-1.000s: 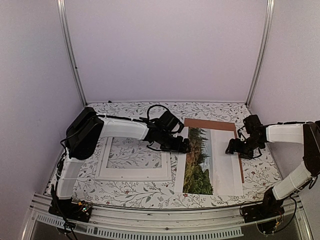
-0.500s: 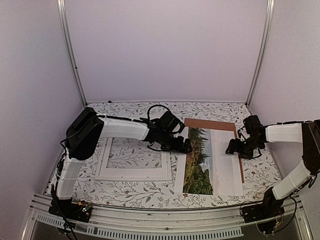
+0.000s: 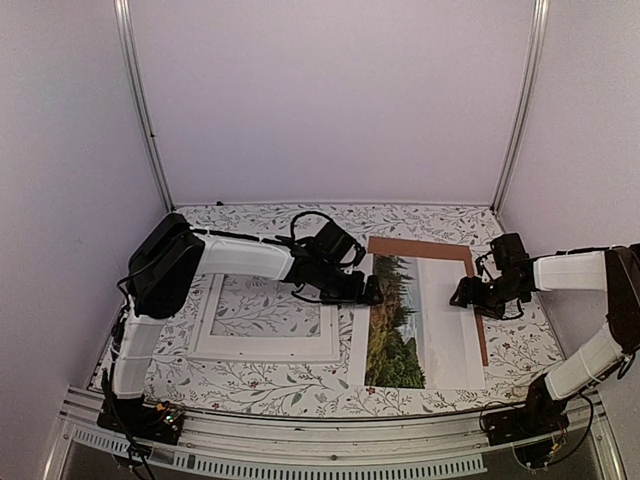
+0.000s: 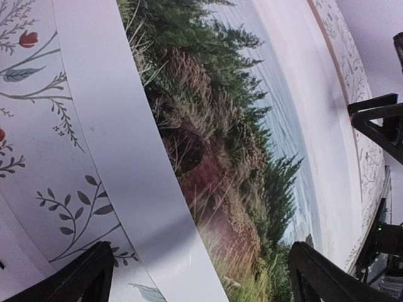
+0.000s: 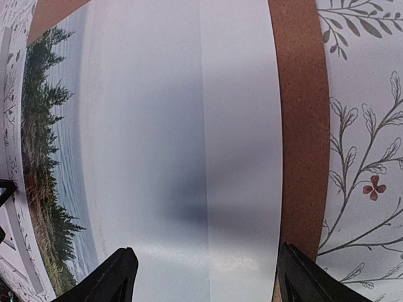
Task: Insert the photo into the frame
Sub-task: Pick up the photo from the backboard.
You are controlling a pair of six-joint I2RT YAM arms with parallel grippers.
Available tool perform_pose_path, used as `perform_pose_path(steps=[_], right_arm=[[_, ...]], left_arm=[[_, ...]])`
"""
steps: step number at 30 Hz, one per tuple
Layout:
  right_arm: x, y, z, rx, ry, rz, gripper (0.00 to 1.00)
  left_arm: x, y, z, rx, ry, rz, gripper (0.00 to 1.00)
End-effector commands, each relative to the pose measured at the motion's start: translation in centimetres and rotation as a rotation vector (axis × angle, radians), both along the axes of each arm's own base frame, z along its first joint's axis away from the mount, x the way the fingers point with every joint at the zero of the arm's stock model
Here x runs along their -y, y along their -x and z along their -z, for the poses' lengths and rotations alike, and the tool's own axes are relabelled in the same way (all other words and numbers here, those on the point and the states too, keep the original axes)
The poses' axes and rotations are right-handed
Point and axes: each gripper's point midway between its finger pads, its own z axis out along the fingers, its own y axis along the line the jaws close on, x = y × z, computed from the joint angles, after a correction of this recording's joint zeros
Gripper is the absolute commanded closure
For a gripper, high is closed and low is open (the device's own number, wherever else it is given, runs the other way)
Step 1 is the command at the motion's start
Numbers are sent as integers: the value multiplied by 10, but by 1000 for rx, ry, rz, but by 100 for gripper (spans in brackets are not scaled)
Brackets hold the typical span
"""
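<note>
Landscape paper print, green conifers and white margins (image 3: 410,320): flat on the brown backing board (image 3: 420,246), just right of the white-bordered rectangular frame (image 3: 265,349), not inside it. Both lie on the floral-patterned tabletop (image 3: 300,385). Left claw (image 3: 368,292) is low over the print's left margin, fingers (image 4: 94,277) spread wide, released. Right claw (image 3: 462,298) is at the print's right side, fingers (image 5: 123,270) spread too, nothing gripped.
</note>
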Motion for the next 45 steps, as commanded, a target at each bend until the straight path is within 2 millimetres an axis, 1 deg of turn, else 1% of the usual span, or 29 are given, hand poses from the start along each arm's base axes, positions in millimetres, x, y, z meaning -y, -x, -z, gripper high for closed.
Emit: perform_pose_path(steps=[1, 5, 9, 16, 22, 26, 39, 45], right_arm=[[-11, 21, 16, -75, -74, -7, 19], [-19, 19, 11, -60, -127, -9, 20], [-27, 16, 5, -49, -190, -19, 20], [-34, 12, -1, -44, -288, -30, 20], [-40, 13, -3, -47, -367, -37, 21], [-44, 14, -4, -51, -417, -38, 21], [-47, 10, -21, -14, -584, -32, 26], [-53, 10, -30, -10, -668, -47, 29]], left_arm=[[-28, 34, 50, -211, -88, -40, 0], [-28, 32, 51, -232, -56, -76, 1], [-28, 27, 46, -224, -27, -106, 3], [-32, 24, 45, -212, -18, -134, 3], [-36, 24, 46, -209, -3, -147, 3], [-33, 22, 42, -202, 34, -143, 3], [-39, 21, 42, -197, 53, -161, 3], [-41, 20, 42, -195, 53, -165, 3]])
